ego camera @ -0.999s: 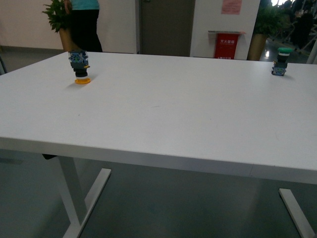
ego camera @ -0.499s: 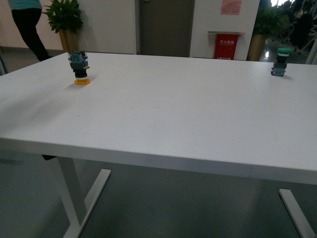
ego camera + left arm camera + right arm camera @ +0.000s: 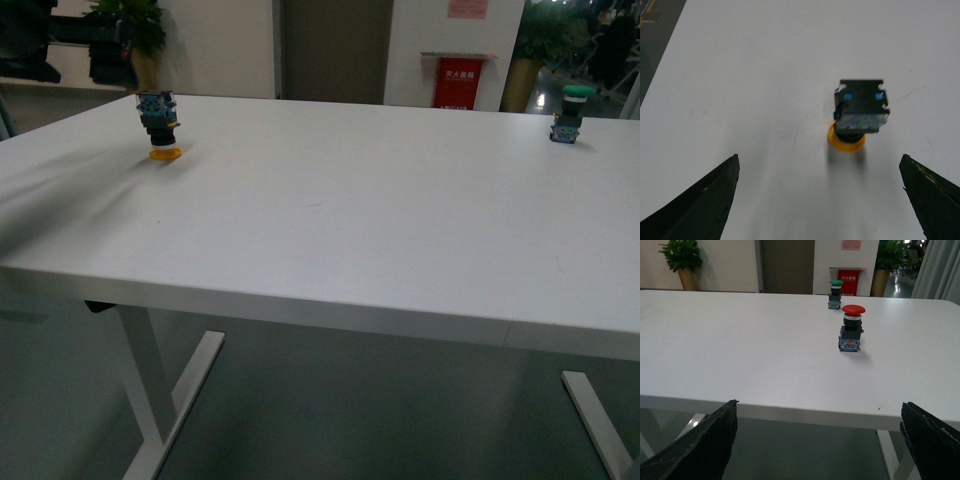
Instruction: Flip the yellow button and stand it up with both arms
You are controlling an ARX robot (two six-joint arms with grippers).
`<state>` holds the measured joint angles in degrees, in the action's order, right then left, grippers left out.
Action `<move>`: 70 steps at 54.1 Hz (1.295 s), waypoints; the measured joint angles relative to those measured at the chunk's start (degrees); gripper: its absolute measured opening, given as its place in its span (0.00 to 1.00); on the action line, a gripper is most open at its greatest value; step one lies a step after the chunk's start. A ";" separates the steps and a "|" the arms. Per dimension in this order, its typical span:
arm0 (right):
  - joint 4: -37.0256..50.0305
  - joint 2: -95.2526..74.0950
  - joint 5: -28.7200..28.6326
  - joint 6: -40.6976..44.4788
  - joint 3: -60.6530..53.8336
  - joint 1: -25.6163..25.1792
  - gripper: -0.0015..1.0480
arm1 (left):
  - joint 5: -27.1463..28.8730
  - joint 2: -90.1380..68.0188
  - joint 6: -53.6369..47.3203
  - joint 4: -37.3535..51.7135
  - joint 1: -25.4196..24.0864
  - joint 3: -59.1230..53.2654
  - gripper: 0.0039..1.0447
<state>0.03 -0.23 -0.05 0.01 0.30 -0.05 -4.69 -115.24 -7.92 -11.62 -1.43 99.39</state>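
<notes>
The yellow button (image 3: 159,122) stands upside down at the far left of the white table (image 3: 330,200), yellow cap down and blue-grey block on top. In the left wrist view the yellow button (image 3: 860,109) lies ahead of my open, empty left gripper (image 3: 820,158), a little towards one finger and clear of both. A dark blurred shape (image 3: 60,45), probably my left arm, shows at the top left of the front view. My right gripper (image 3: 819,404) is open and empty, off the table's near edge and far from the yellow button.
A green-capped button (image 3: 570,112) stands upright at the far right; it also shows in the right wrist view (image 3: 835,294). A red-capped button (image 3: 851,327) stands upright nearer to my right gripper. Potted plants, a door and a red stand are behind the table.
The person behind the table has walked off to the left. A dark blurred shape has come in at the top left. The front view has shifted slightly. The buttons have not moved.
</notes>
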 joint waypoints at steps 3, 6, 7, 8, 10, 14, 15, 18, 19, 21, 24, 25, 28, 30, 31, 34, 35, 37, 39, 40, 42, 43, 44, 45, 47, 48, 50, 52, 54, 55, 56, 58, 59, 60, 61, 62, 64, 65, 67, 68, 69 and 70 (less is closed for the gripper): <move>0.00 0.00 0.00 0.00 0.00 0.00 0.93 | -0.50 -1.25 0.46 -1.14 0.81 2.45 0.94; 0.00 0.00 0.00 0.00 0.00 0.00 0.93 | -0.35 -2.01 0.68 -1.64 1.42 4.09 0.94; 0.00 0.00 0.00 -0.02 0.00 0.00 0.93 | -0.22 -2.29 0.70 -1.66 1.70 4.76 0.94; 0.00 0.00 0.00 -0.02 0.00 0.00 0.93 | -0.20 -2.43 0.70 -1.68 1.86 5.09 0.94; 0.00 0.00 0.00 -0.02 0.00 0.00 0.93 | -0.42 -2.93 0.72 -2.01 2.25 6.12 0.94; 0.00 0.00 0.00 0.00 0.00 0.00 0.93 | 0.00 -4.28 0.72 -2.56 2.89 8.39 0.94; 0.00 0.00 0.00 0.00 0.00 0.00 0.93 | -0.02 -5.05 0.76 -3.13 2.95 9.60 0.94; 0.00 0.00 0.00 0.00 0.00 0.00 0.93 | 0.26 -6.51 0.76 -3.43 2.95 11.58 0.94; 0.00 0.00 0.00 0.00 0.00 0.00 0.93 | 0.26 -6.78 0.76 -3.45 2.95 11.82 0.94; 0.00 0.00 0.00 0.00 0.00 0.00 0.93 | 0.20 -7.48 0.81 -3.56 2.91 12.57 0.94; 0.00 0.00 0.00 0.00 0.00 0.00 0.93 | 0.28 -8.96 0.76 -3.93 2.78 13.70 0.94; 0.00 0.00 0.00 0.00 0.00 0.00 0.93 | 0.37 -9.38 0.74 -4.00 2.78 14.03 0.94; 0.00 0.00 0.00 0.00 0.00 0.00 0.93 | 0.28 -10.34 0.90 -4.11 2.67 14.56 0.94; 0.00 0.00 0.00 -0.02 0.00 0.00 0.93 | 0.28 -10.78 0.92 -4.11 2.62 14.64 0.94; 0.00 0.00 0.00 0.00 0.00 0.00 0.93 | 0.33 -11.13 0.90 -4.11 2.62 14.73 0.94; 0.00 0.00 0.00 0.00 0.00 0.00 0.93 | 0.13 -11.54 0.94 -4.11 2.62 14.95 0.94; 0.00 0.00 0.00 -0.02 0.00 0.00 0.93 | 0.13 -11.61 0.94 -4.11 2.62 14.97 0.94; 0.00 0.00 0.00 0.00 0.00 0.00 0.93 | 0.20 -11.67 0.90 -4.09 2.62 15.08 0.94; 0.00 0.00 0.00 -0.02 0.00 0.00 0.93 | 0.11 -11.72 0.90 -4.04 2.62 15.08 0.94; 0.00 0.00 0.00 0.00 0.00 0.00 0.93 | 0.07 -11.72 0.90 -4.02 2.62 15.10 0.94; 0.00 0.00 0.00 0.00 0.00 0.00 0.93 | 0.07 -11.87 0.90 -3.96 2.62 15.23 0.94; 0.00 0.00 0.00 -0.02 0.00 0.00 0.93 | 0.09 -11.89 0.90 -3.93 2.62 15.28 0.94; 0.00 0.00 0.00 0.00 0.00 0.00 0.93 | 0.24 -11.98 0.87 -3.82 2.62 15.34 0.94; 0.00 0.00 0.00 -0.02 0.00 0.00 0.93 | 0.22 -12.00 0.87 -3.80 2.62 15.37 0.94; 0.00 0.00 0.00 0.00 0.00 0.00 0.93 | 0.20 -12.31 0.87 -3.82 2.56 15.65 0.94; 0.00 0.00 0.00 0.00 0.00 0.00 0.93 | 0.20 -12.39 0.85 -3.76 2.54 15.67 0.94; 0.00 0.00 0.00 0.00 0.00 0.00 0.93 | 0.17 -12.66 0.74 -3.76 2.36 15.69 0.94; 0.00 0.00 0.00 0.00 0.00 0.00 0.93 | 0.02 -12.98 0.68 -3.74 2.21 15.69 0.92; 0.00 0.00 0.00 0.00 0.00 0.00 0.93 | 0.07 -13.35 0.68 -3.69 1.97 15.69 0.84; 0.00 0.00 0.00 -0.02 0.00 0.00 0.93 | 0.07 -13.49 0.70 -3.67 1.88 15.69 0.80; 0.00 0.00 0.00 0.00 0.00 0.00 0.93 | 0.02 -13.60 0.70 -3.65 1.79 15.69 0.77; 0.00 0.00 0.00 0.00 0.00 0.00 0.93 | 0.02 -13.77 0.70 -3.52 1.73 15.69 0.72; 0.00 0.00 0.00 0.00 0.00 0.00 0.93 | 0.04 -13.88 0.68 -3.43 1.66 15.69 0.68; 0.00 0.00 0.00 0.00 0.00 0.00 0.93 | 0.00 -13.90 0.70 -3.41 1.64 15.69 0.67; 0.00 0.00 0.00 0.00 0.00 0.00 0.93 | 0.00 -13.92 0.70 -3.39 1.62 15.69 0.65; 0.00 0.00 0.00 0.00 0.00 0.00 0.93 | -0.07 -13.94 0.70 -3.30 1.57 15.67 0.62; 0.00 0.00 0.00 0.00 0.00 0.00 0.93 | -0.07 -13.94 0.68 -2.97 1.57 15.50 0.56; 0.00 0.00 0.00 0.00 0.00 0.00 0.93 | -0.07 -13.94 0.68 -2.80 1.55 15.43 0.53; 0.00 0.00 0.00 0.00 0.00 0.00 0.93 | -0.22 -13.94 0.68 -2.56 1.55 15.43 0.44; 0.00 0.00 0.00 -0.02 0.00 0.00 0.93 | -0.26 -13.94 0.68 -2.54 1.55 15.43 0.41; 0.00 0.00 0.00 -0.02 0.00 0.00 0.93 | -0.26 -13.94 0.70 -2.51 1.55 15.43 0.38; 0.00 0.00 0.00 -0.02 0.00 0.00 0.93 | -0.28 -13.94 0.70 -2.45 1.55 15.43 0.37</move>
<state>0.03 -0.23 -0.05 -0.01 0.30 -0.05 -4.97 -129.19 -7.22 -14.06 0.12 114.83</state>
